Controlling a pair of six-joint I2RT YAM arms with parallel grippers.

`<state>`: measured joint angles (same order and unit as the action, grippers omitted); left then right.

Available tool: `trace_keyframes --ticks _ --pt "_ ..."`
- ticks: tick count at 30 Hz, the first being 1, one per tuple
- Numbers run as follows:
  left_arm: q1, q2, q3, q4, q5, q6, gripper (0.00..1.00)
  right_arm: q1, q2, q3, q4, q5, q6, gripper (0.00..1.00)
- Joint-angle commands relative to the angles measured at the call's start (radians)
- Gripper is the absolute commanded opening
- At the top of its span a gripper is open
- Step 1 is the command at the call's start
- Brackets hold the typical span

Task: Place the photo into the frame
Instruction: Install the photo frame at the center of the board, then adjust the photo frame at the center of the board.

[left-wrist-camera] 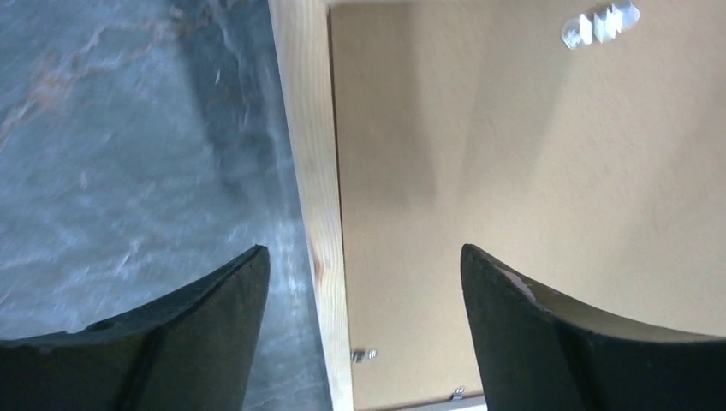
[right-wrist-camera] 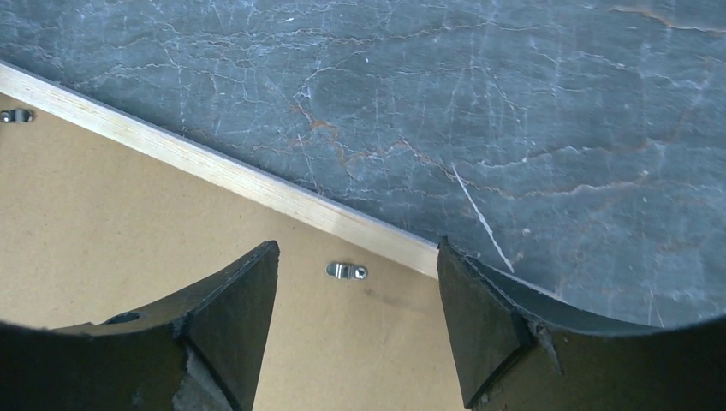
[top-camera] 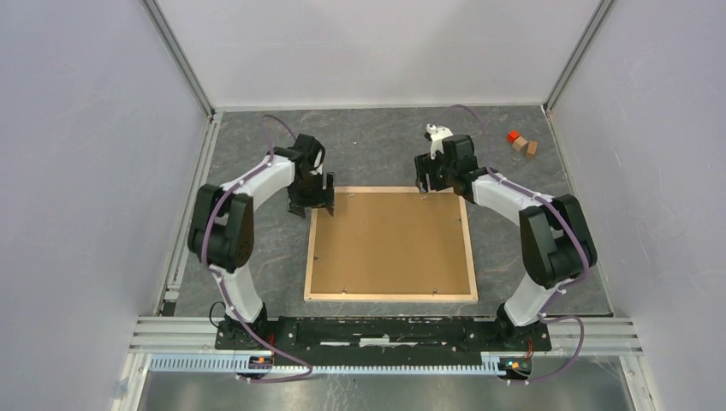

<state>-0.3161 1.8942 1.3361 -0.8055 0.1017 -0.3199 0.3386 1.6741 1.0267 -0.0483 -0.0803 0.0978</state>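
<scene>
A large rectangular picture frame of pale wood rails (top-camera: 391, 297) lies back-up on the grey marbled counter (top-camera: 377, 145), with a plain brown backing board (top-camera: 389, 244) filling it. The left fingers (top-camera: 310, 204), spread wide and holding nothing, straddle its side rail near one far corner. The right fingers (top-camera: 425, 183), also spread and empty, hover at the other far corner, a small metal clip (right-wrist-camera: 347, 271) between them.

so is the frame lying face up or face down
Face down: the frame shows its pale wood back, with the brown backing board and a metal clip facing up.
</scene>
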Motion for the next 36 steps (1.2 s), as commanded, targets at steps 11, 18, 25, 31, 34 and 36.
trace_keyframes --ticks 11,18,25,31,34,36 --pt "-0.764 -0.556 -0.479 0.382 -0.063 -0.628 0.97 -0.048 0.103 0.101 -0.071 -0.032 -0.055 0.75" --pt "-1.023 -0.468 -0.478 0.53 -0.209 -0.797 0.97 -0.063 0.089 0.075 -0.066 -0.024 -0.049 0.74" --pt "-1.028 -0.371 -0.448 0.548 -0.199 -0.849 0.96 -0.069 0.126 0.07 -0.052 -0.028 -0.039 0.74" --pt "-0.962 -0.294 -0.408 0.508 -0.167 -0.843 0.98 -0.075 0.164 0.111 -0.05 -0.083 0.0 0.74" --pt "-0.921 -0.282 -0.434 0.542 -0.144 -0.868 0.98 -0.079 0.182 0.107 -0.051 -0.066 0.003 0.74" --pt "-0.88 -0.284 -0.438 0.527 -0.152 -0.853 0.98 -0.086 0.202 0.122 -0.07 -0.07 0.016 0.73"
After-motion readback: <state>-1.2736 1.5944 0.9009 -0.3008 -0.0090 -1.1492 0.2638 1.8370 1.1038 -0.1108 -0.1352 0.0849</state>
